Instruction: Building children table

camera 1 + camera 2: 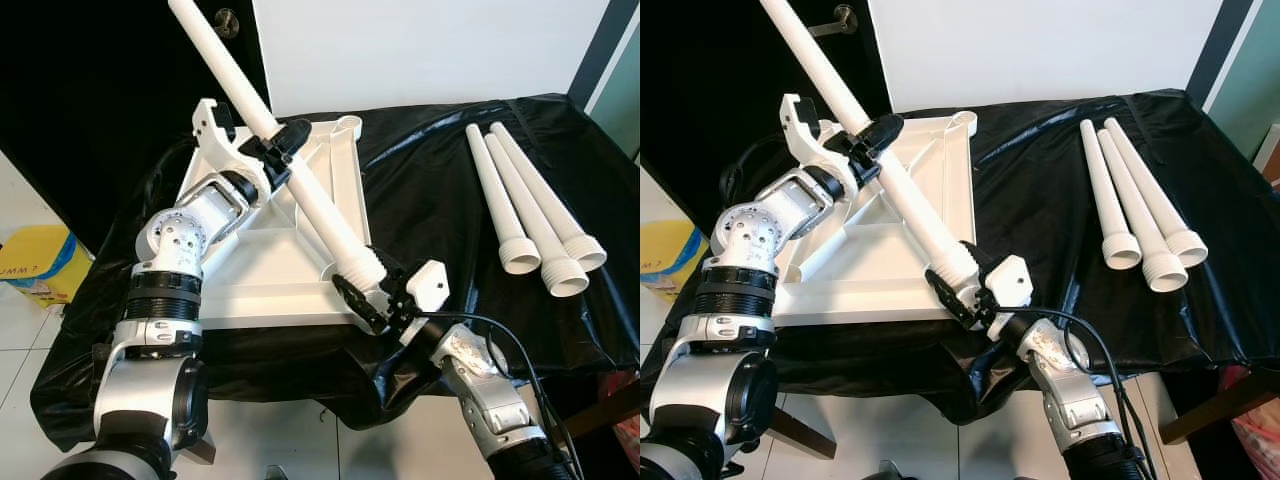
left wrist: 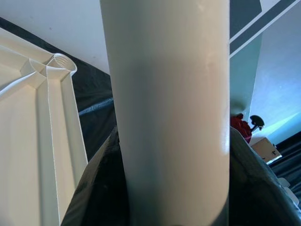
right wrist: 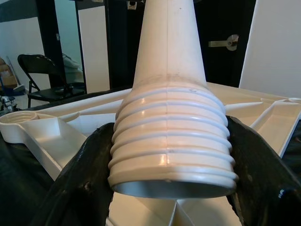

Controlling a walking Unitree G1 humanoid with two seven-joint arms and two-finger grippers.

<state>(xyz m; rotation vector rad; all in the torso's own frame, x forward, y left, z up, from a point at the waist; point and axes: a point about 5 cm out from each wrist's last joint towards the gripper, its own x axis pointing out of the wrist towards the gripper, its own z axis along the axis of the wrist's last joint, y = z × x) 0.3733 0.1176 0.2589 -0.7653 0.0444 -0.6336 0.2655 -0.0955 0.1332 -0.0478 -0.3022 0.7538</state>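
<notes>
At centre left, the left gripper (image 1: 283, 150) clamps the shaft of a long white plastic table leg (image 1: 300, 185) slanting over the upturned white ribbed tabletop (image 1: 250, 275). Lower centre, the right gripper (image 1: 372, 293) grips its threaded end. At right, three spare white legs (image 1: 530, 215) lie on black cloth (image 1: 420, 190).

Table leg (image 1: 300, 175): upper end cut off at the 12 o'clock frame edge. Yellow container (image 1: 38, 262), 9 o'clock: cropped, lettering partly readable. Tabletop (image 1: 262, 272): corner socket beneath the leg's threaded end hidden.
</notes>
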